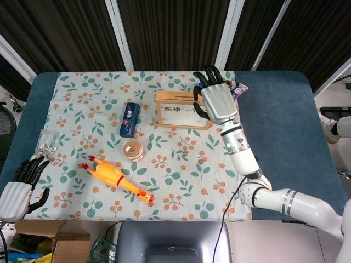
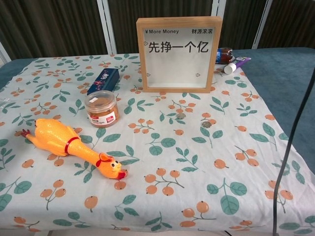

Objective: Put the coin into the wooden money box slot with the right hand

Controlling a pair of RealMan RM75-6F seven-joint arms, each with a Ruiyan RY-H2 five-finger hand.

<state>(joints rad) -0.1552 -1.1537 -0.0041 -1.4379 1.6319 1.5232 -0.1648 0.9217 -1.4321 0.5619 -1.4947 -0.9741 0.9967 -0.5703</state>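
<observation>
Two small coins (image 2: 180, 116) lay on the floral cloth (image 2: 162, 196) in front of the wooden money box (image 2: 177, 54), the nearer coin (image 2: 207, 125) a little to the right of the other, both apart from the box's base. Your right hand (image 1: 215, 98) hung in the air over the right end of the box, its back to the head camera and its fingers (image 1: 211, 74) fanned out away from you, the thumb tucked in toward the box front. Whether that hand pinched a coin could not be told from above, and the chest view did not catch it at all. The slot (image 1: 176, 94) ran along the top edge of the box, to the left of the hand.

Your left hand (image 1: 22, 183) hung above the near left edge of the blue surface (image 1: 285, 137), its dark fingers (image 1: 34, 164) released and grasping nothing, close to a clear bag of coins (image 1: 46, 143).

Elsewhere on the cloth, a yellow rubber chicken (image 2: 69, 145) lay on its side with its head toward you, a small lidded jar (image 2: 101, 108) stood upright just behind it, and a blue box (image 2: 104, 80) lay flat farther back. Behind the money box's right side were a cola bottle (image 2: 224, 54) and a toothpaste tube (image 2: 236, 64), both lying down. A black cable (image 2: 290, 147) crossed the right of the chest view.
</observation>
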